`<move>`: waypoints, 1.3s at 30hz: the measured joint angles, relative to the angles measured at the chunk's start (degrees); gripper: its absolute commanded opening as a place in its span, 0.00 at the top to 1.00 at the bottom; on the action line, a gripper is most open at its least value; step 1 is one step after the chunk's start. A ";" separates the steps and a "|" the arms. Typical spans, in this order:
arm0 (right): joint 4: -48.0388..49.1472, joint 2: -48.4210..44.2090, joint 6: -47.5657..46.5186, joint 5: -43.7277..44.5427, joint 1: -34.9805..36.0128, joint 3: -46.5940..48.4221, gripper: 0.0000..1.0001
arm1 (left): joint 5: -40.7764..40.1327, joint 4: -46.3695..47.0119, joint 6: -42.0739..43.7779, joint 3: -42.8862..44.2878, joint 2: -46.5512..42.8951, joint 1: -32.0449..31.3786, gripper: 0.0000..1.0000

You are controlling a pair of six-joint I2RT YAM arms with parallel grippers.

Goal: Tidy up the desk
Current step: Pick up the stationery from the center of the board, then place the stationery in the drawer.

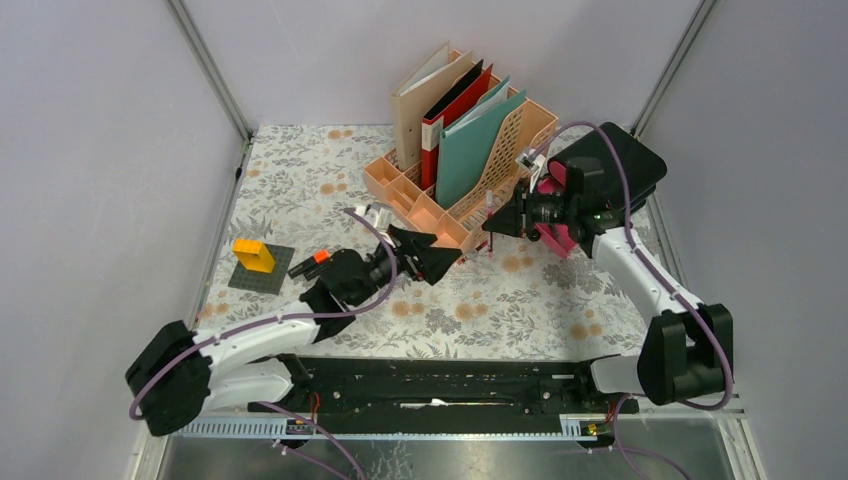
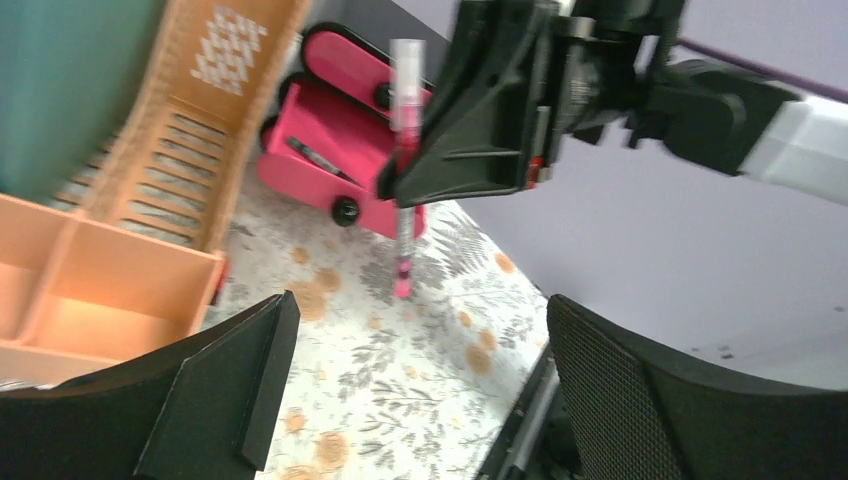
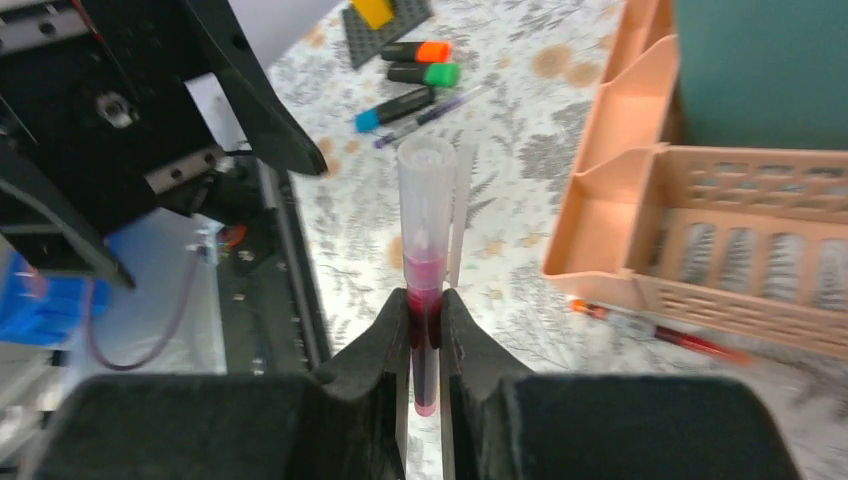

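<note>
As I look down from above, the desk [image 1: 520, 290] fills the middle of the frame, its flowered cloth carrying a peach file rack [image 1: 400, 190] at upper centre and a grey plate [image 1: 272, 280] with a yellow brick [image 1: 253, 255] at the left. The left gripper [image 1: 440, 255] hangs with its fingers spread wide just below the rack. The right gripper [image 1: 492, 222] faces it, pinching a pink pen [image 1: 492, 242] upright.

From the left wrist, the pen stands at upper centre, its tip well above the cloth, with a pink case [image 2: 330, 150] behind it.

From the right wrist, the fingers [image 3: 385, 340] squeeze the pen at lower centre. Orange, green and blue markers [image 3: 425, 74] lie on the cloth at the top.
</note>
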 measured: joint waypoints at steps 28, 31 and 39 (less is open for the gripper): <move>-34.69 5.68 -45.94 53.40 -4.68 16.48 0.92 | 0.70 -15.93 7.78 -4.15 -7.72 4.76 0.01; -34.84 8.00 -46.84 56.83 -4.68 16.68 0.90 | 1.14 -15.93 8.00 -4.15 -7.69 4.76 0.01; -34.82 10.38 -48.39 61.57 -4.68 17.22 0.84 | 2.01 -15.85 8.11 -4.15 -7.13 4.76 0.01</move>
